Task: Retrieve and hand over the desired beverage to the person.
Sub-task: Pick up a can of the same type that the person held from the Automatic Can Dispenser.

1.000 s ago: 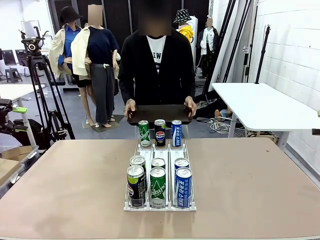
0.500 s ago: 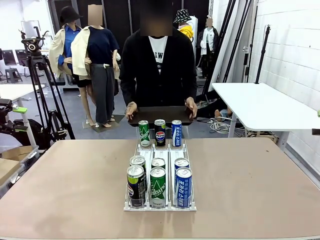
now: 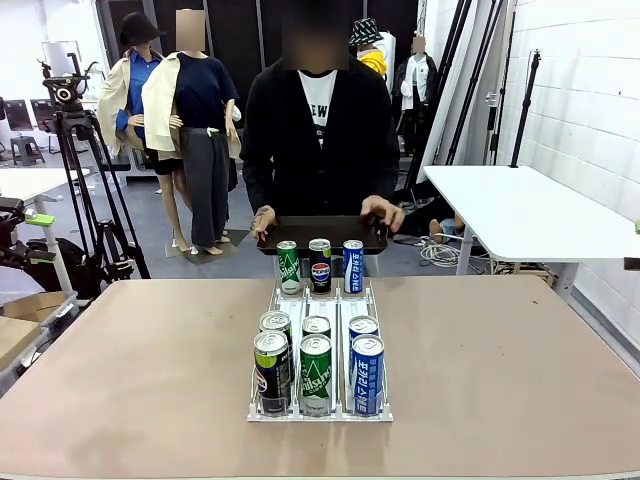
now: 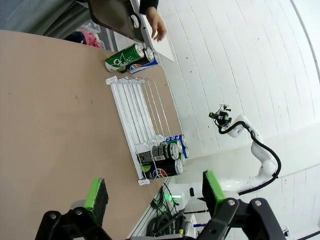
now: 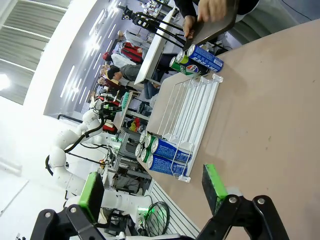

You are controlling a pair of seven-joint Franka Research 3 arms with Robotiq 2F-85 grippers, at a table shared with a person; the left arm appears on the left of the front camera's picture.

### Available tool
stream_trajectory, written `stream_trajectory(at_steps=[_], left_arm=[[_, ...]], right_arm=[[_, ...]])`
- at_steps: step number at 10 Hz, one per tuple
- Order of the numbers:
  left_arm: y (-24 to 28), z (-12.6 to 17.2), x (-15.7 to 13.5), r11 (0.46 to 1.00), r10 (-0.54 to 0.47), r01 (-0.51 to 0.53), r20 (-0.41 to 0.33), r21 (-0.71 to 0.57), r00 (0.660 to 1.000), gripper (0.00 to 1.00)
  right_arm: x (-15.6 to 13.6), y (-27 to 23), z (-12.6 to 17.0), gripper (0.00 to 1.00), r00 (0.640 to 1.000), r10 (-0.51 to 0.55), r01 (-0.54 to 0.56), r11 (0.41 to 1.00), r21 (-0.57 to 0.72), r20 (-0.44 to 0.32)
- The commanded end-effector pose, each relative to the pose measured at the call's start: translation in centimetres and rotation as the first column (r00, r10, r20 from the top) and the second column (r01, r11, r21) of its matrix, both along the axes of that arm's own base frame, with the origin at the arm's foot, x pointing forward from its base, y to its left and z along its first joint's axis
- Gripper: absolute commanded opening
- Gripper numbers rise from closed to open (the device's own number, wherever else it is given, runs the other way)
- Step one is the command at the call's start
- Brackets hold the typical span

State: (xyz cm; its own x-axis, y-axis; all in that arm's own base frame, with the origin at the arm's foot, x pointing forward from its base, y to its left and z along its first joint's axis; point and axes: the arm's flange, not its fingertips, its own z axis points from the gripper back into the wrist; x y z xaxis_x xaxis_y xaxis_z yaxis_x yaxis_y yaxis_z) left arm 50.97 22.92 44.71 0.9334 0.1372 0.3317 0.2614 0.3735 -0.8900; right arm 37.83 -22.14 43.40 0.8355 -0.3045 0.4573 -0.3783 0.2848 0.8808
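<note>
Your left gripper (image 4: 154,194) hangs over the brown table (image 4: 55,110), its green pads (image 4: 95,199) spread wide with nothing between them. Ahead of you lies a white wire rack (image 4: 125,110), with a cluster of cans (image 4: 162,156) at its near end and three cans (image 4: 130,56) at its far end. Past those, the person's hand (image 4: 156,25) rests on a dark tray (image 4: 116,14).

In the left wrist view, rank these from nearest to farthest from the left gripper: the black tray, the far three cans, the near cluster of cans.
From the left gripper:
1. The near cluster of cans, at the rack's end just ahead.
2. The far three cans, at the rack's other end.
3. The black tray, held up beyond them, at the picture's top.
</note>
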Motion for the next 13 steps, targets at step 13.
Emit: stream_trajectory(at_steps=[13], left_arm=[[0.10,0.05,-0.01,1.000,0.015,-0.015,-0.010,0.003,1.000,1.00]], right_arm=[[-0.27,0.36,-0.09,1.00,1.000,-0.017,0.017,1.000,-0.004,-0.003]])
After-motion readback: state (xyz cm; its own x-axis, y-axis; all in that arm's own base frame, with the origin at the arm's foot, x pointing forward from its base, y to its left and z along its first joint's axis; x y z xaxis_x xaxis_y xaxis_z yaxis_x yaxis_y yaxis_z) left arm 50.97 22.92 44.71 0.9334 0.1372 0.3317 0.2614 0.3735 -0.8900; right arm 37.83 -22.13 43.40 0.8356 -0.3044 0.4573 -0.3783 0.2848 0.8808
